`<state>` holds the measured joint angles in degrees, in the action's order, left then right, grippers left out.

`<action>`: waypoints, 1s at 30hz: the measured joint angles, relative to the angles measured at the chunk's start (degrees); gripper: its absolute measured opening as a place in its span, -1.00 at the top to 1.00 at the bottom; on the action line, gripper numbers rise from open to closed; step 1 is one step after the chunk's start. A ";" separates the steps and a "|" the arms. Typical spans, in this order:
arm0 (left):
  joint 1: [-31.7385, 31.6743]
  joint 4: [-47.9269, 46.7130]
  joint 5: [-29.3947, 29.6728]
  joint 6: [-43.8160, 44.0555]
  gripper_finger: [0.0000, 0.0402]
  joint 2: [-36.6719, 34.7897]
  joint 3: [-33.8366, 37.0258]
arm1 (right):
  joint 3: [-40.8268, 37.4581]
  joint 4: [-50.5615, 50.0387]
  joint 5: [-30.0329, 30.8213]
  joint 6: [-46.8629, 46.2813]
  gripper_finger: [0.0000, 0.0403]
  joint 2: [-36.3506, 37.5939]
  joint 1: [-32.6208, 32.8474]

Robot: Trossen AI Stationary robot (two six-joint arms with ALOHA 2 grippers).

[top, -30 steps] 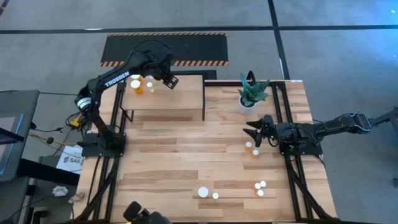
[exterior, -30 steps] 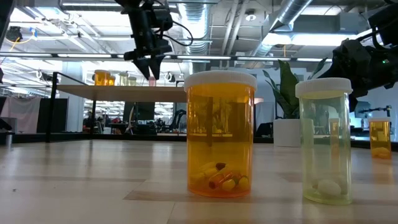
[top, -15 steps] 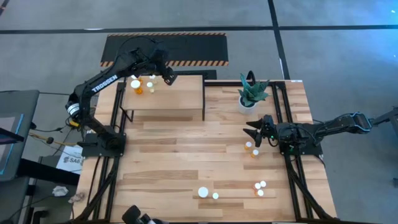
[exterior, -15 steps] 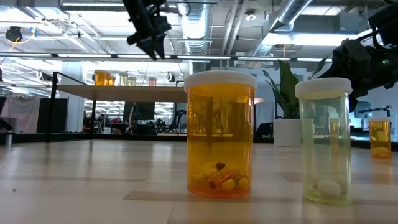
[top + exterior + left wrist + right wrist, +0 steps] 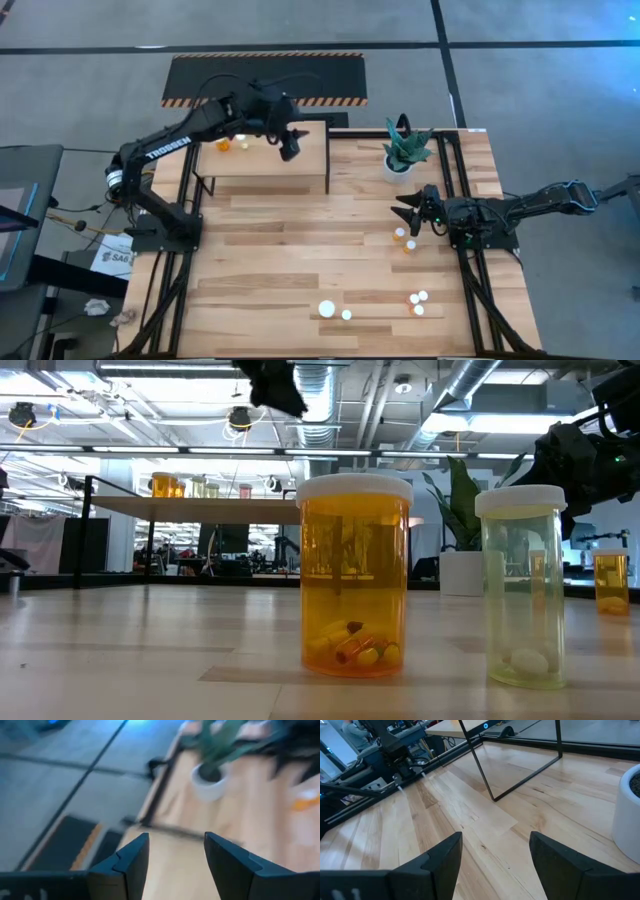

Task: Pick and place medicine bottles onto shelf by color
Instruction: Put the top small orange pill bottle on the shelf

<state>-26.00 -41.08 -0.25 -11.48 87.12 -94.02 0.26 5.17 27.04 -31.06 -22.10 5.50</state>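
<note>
Wooden shelf point(image 5: 265, 160), upper left, carries bottles point(image 5: 232, 143); the empty, open left hand point(image 5: 291, 150) above could topple them descending.

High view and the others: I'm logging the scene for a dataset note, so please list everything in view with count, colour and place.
shelf: one, light wood, table's far left.
bottles on shelf: at least three, white caps, orange and yellowish, shelf's far left.
bottles on table: seven, white caps; two by the right claw, five near the front edge.
plant: one, green in white pot, far right.
mat: one, black, orange-striped, floor beyond table.
table: one, light wood.
left claw: open, empty, above shelf.
right claw: open, empty, low over the table's right side.
</note>
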 joint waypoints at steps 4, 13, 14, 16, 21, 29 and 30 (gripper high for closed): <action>1.56 2.19 -2.99 3.04 0.13 -0.25 0.00 | -0.01 -0.02 -0.01 -0.01 -0.27 0.01 0.00; 7.62 14.73 -7.02 11.85 0.14 -0.17 0.00 | -0.01 0.00 0.01 0.00 -0.27 0.00 0.00; 8.40 16.44 -7.02 12.51 0.14 -0.14 0.00 | 0.01 -0.02 0.01 -0.01 -0.27 -0.01 0.00; 10.17 19.93 -6.89 13.22 0.14 -0.14 0.00 | -0.01 -0.01 -0.01 -0.01 -0.27 0.00 0.00; 14.52 25.65 -6.77 16.18 0.14 -0.14 0.00 | -0.01 0.00 0.00 0.00 -0.27 0.00 0.00; 22.99 27.05 -0.03 18.76 0.14 0.12 0.00 | 0.00 0.00 -0.01 -0.01 -0.27 0.01 0.00; 24.00 27.11 1.70 18.91 0.14 0.22 0.00 | -0.01 0.00 -0.01 -0.01 -0.27 -0.01 0.00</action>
<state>-2.00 -13.97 1.45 7.43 87.34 -94.02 0.25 5.17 27.03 -31.07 -22.11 5.50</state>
